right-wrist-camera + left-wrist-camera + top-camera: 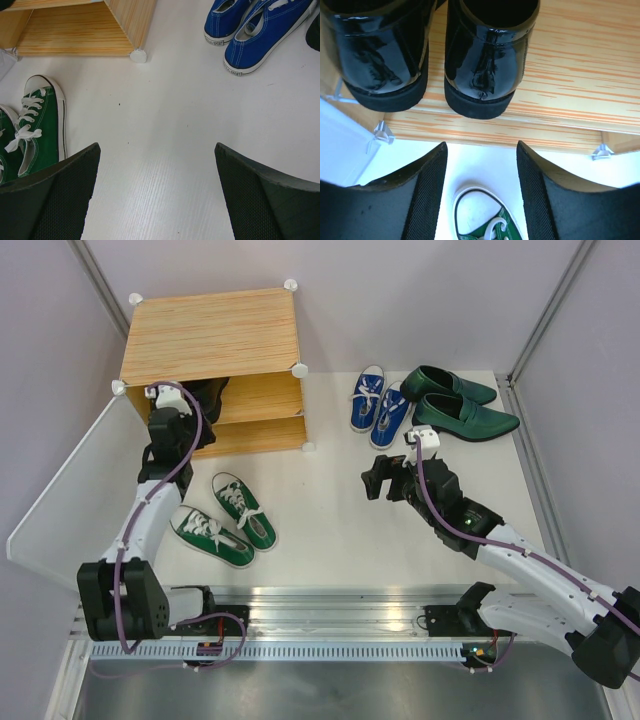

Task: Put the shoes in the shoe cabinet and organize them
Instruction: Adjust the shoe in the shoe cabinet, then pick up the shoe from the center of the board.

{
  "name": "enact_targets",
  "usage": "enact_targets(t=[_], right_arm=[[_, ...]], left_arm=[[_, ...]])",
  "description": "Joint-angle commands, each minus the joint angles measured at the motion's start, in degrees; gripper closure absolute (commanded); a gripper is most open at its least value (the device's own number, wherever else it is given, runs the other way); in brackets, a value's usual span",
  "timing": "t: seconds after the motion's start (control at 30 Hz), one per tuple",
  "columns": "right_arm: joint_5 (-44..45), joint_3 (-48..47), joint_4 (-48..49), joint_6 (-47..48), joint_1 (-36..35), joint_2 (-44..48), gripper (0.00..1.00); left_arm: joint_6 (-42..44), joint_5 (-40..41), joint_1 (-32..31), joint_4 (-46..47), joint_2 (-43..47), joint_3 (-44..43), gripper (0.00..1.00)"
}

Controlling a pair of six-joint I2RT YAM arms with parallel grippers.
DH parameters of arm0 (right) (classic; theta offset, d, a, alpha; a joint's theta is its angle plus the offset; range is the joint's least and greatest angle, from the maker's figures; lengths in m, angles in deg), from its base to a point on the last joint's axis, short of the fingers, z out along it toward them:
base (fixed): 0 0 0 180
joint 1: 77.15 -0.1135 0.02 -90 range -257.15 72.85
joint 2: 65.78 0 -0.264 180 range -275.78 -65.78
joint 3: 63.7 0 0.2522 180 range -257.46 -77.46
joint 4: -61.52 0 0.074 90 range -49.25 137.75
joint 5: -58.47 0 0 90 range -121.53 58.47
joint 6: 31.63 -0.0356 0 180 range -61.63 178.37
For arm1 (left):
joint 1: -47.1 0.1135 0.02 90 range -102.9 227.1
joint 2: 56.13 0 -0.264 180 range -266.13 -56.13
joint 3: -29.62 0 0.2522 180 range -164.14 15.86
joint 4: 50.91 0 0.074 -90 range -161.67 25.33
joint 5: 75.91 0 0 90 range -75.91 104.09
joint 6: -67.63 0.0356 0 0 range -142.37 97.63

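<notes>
- Boots (480, 65) stand on a cabinet (215, 335) shelf, heels just ahead of the left fingers (420, 200): one pair of four looks done.
- Green sneakers (225, 520), blue sneakers (378, 400) and loafers (460, 405) wait on the bench (340, 530).
- Left fingers: partly open, empty, clear of the boots.
- Right fingers (60, 200): wide open, empty, above the bench; blue sneakers ahead to their right, green sneakers to their left.
</notes>
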Motion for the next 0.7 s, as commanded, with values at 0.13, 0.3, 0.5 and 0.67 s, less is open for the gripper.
enact_targets(t=[0.13, 0.3, 0.5, 0.67], right_arm=[[-0.5, -0.1, 1.2, 0.4, 0.0, 0.2, 0.02], [0.8, 0.1, 1.1, 0.5, 0.1, -0.2, 0.02], [0.9, -0.2, 0.8, 0.8, 0.1, -2.1, 0.02], [2.9, -0.3, 0.0, 0.9, 0.1, -2.8, 0.02]], left_arm=[[-3.3, 0.3, 0.1, -4.8, 2.1, 2.1, 0.54], [-2.2, -0.6, 0.2, -4.6, -3.3, 0.5, 0.71], [-1.0, -1.6, 0.1, -1.5, -7.3, -0.5, 0.69], [-0.2, -2.4, 0.2, 1.8, -7.8, -0.9, 0.64]])
